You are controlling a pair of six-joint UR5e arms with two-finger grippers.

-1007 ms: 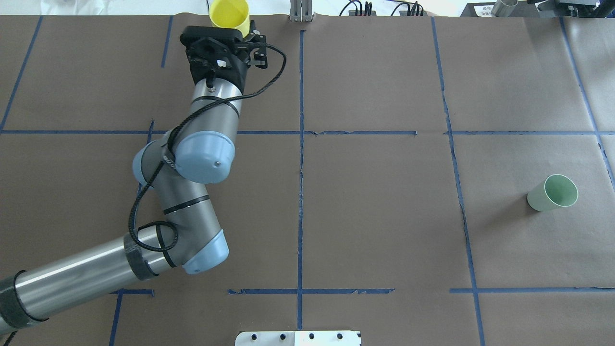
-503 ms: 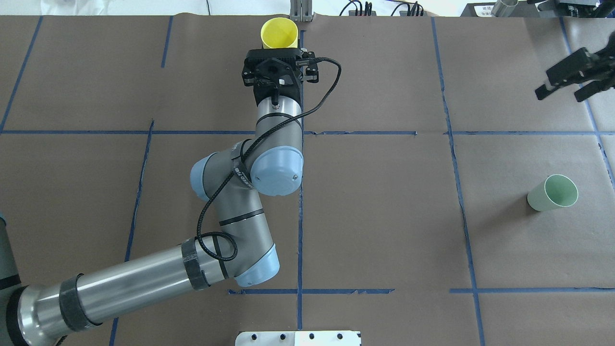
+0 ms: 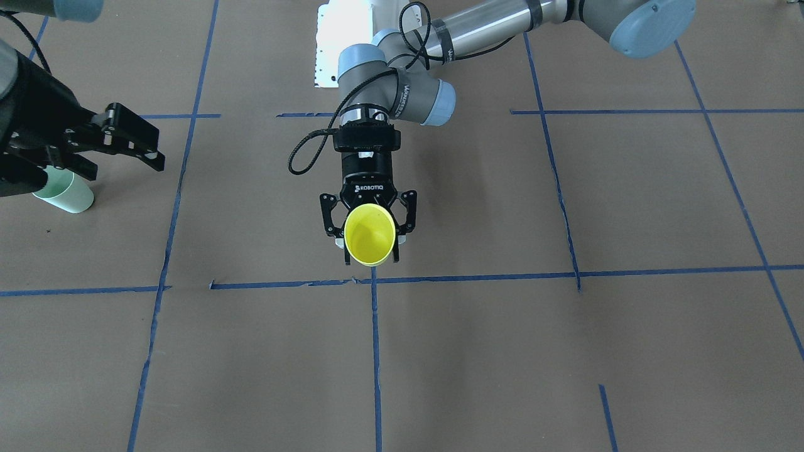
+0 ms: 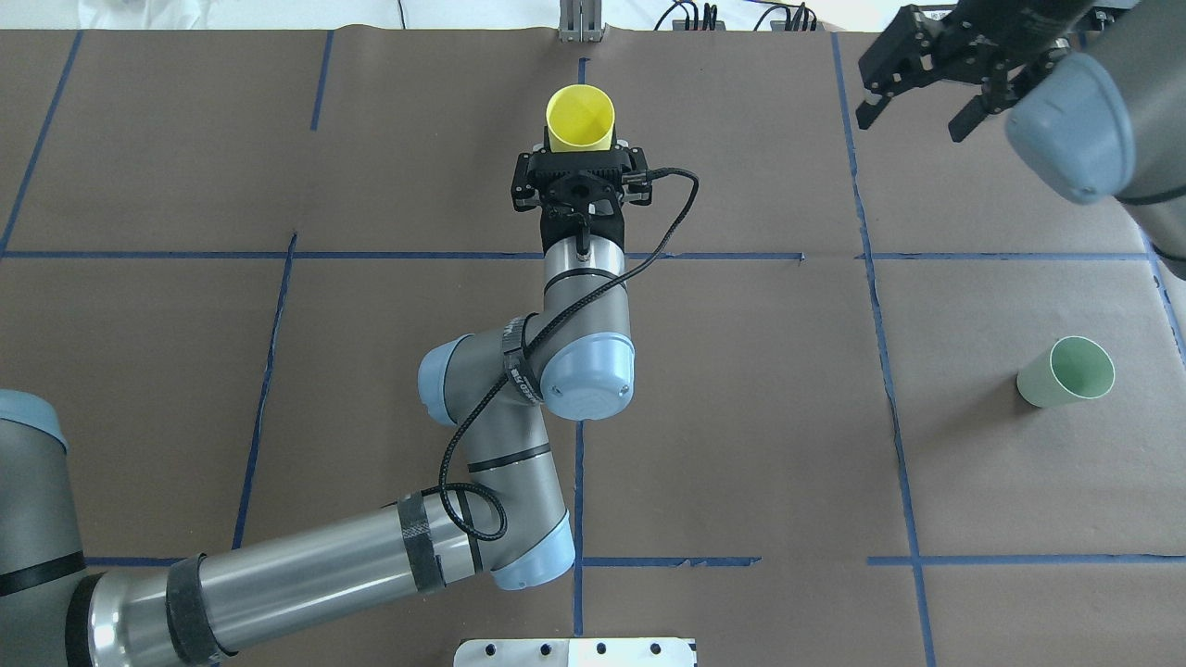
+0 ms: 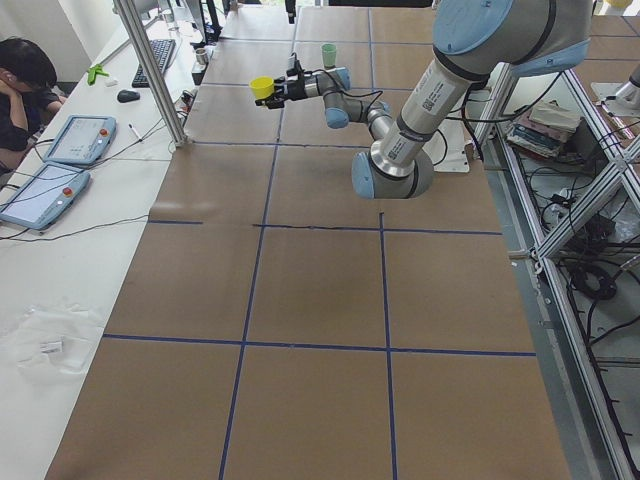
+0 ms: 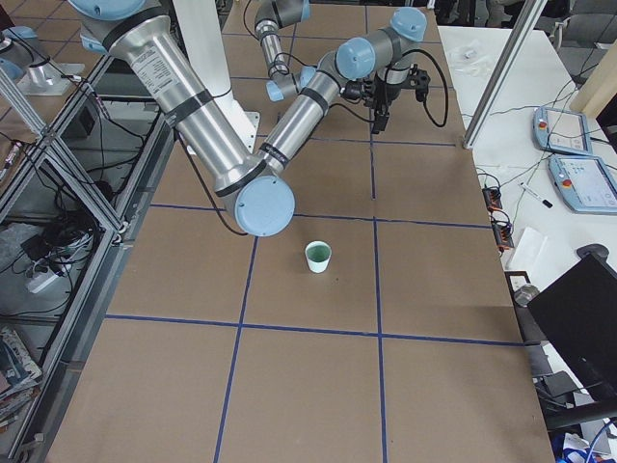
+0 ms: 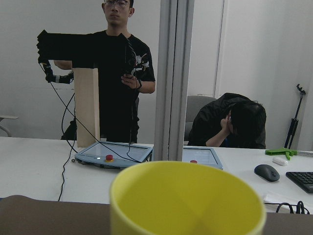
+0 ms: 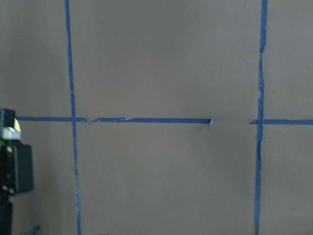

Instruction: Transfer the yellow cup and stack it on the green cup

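Note:
The yellow cup [image 4: 579, 119] is held in my left gripper [image 4: 580, 153], which is shut on its sides and carries it upright above the table near the far centre line. It also shows in the front view [image 3: 370, 235] and fills the bottom of the left wrist view [image 7: 186, 200]. The green cup [image 4: 1066, 372] stands upright on the table at the right, also seen in the front view [image 3: 63, 191] and the right side view [image 6: 318, 256]. My right gripper [image 4: 917, 111] is open and empty, high over the far right, well apart from both cups.
A metal post [image 4: 580, 20] stands at the far edge behind the yellow cup. A white base plate [image 4: 574, 651] lies at the near edge. Operators [image 7: 122, 73] and tablets [image 5: 70, 140] are at the side table beyond the far edge.
My left arm has swung right and slightly nearer with the yellow cup, from the far left to the centre line. My right arm has come into view and moved left across the far right.

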